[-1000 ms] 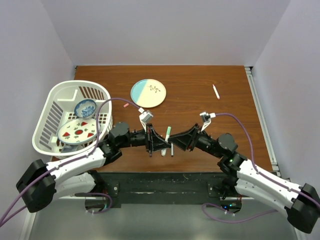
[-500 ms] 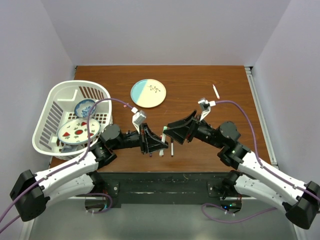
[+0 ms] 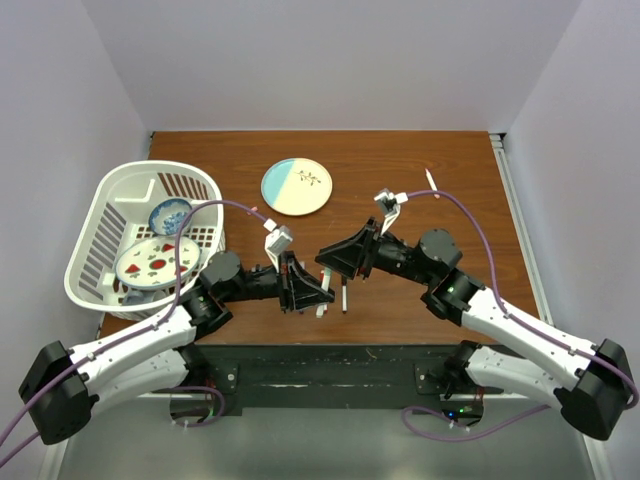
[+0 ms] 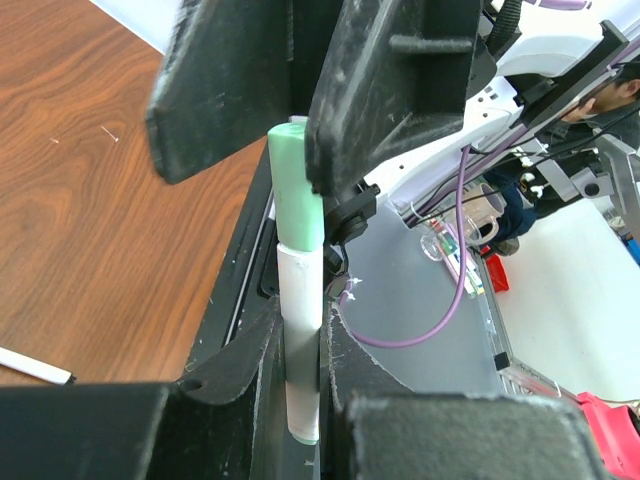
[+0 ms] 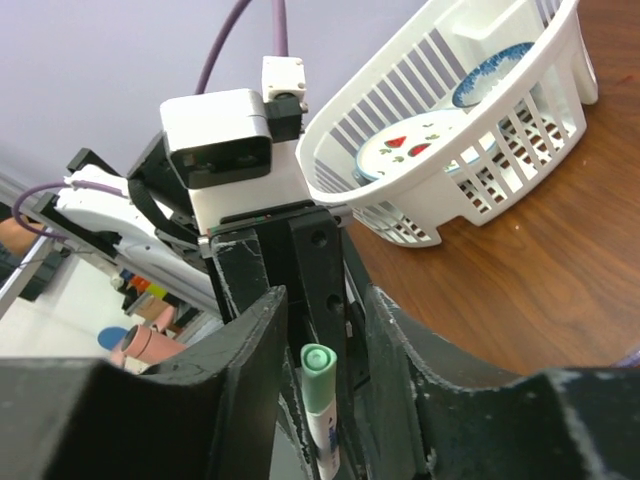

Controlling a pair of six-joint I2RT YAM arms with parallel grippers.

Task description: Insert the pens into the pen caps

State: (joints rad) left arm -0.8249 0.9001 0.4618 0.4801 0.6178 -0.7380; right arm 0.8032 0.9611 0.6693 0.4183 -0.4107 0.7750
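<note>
Plate [image 3: 155, 262] and blue bowl [image 3: 170, 214] in basket [image 3: 130, 172], pen [image 4: 298, 275] in left claw [image 4: 302, 345]

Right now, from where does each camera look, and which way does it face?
Top external: above and behind, looking down on the table; both arms show.
Left wrist: behind the left claw, facing the right claw; own fingers grip the green-capped pen.
Right wrist: behind the right claw, facing the left claw and white basket; own fingers show.
Shared: both wrist views show that pen.

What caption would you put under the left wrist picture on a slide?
Left jaws clamp a white pen by its barrel; its green cap sits between the right jaws.
</note>
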